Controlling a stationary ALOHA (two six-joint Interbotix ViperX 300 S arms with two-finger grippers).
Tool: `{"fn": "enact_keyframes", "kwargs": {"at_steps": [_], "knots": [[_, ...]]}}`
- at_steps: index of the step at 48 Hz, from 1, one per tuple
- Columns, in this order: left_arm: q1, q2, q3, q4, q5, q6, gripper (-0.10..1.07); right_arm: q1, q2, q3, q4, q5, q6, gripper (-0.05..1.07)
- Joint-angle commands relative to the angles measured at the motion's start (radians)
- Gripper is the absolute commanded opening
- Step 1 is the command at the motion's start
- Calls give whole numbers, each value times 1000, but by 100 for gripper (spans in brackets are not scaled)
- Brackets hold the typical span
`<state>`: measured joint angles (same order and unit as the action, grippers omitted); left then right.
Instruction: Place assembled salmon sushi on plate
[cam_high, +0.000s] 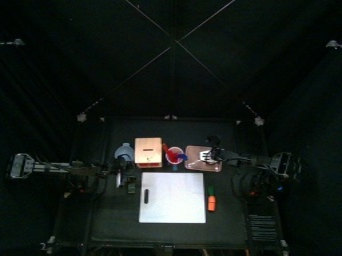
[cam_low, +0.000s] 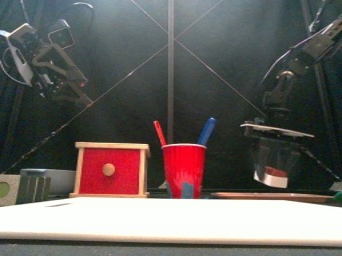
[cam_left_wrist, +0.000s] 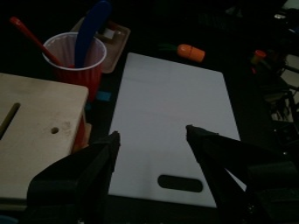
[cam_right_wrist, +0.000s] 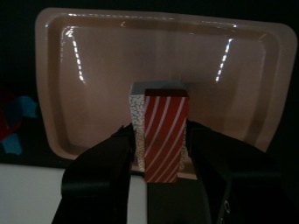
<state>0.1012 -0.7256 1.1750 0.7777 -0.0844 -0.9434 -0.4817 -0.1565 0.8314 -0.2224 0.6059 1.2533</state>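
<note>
the assembled salmon sushi (cam_right_wrist: 165, 131), a small oblong piece striped red and white on top with a speckled pale side, sits clamped between the two black jaws of the right gripper (cam_right_wrist: 160, 149), held above the plate (cam_right_wrist: 82, 79), a pinkish-tan flat dish with rounded corners, in the right wrist view. in the top view the right gripper (cam_high: 211, 154) hangs over the plate (cam_high: 197, 157), which lies just beyond the far right corner of the white rectangular cutting board (cam_high: 174, 196); a bright orange oblong piece (cam_high: 210, 204) lies just off the board's right edge, a red cup (cam_high: 175, 154) and an orange-tan box (cam_high: 148, 150) stand left of the plate. in the front view the red cup (cam_low: 183, 170), holding a red stick (cam_low: 159, 132) and a blue stick (cam_low: 206, 130), stands beside a red-faced wooden box (cam_low: 111, 169), just left of the plate, while the right gripper (cam_low: 271, 172) hangs at right. in the left wrist view the left gripper (cam_left_wrist: 155, 149) stands with jaws spread, holding nothing, over the white board (cam_left_wrist: 170, 114).
</note>
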Motion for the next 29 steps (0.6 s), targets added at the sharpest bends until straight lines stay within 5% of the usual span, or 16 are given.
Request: {"fn": "enact_keyframes", "kwargs": {"at_steps": [1,19,29], "knots": [[5,0,-14,-2,-8,0,95,-18,28,-44,12,20,-12,70],[6,0,-12,2,-6,3,95,-25,94,-83,-11,48,-14,74],[6,2,-12,3,-8,3,95,-21,89,-89,-12,46,-14,92]]}}
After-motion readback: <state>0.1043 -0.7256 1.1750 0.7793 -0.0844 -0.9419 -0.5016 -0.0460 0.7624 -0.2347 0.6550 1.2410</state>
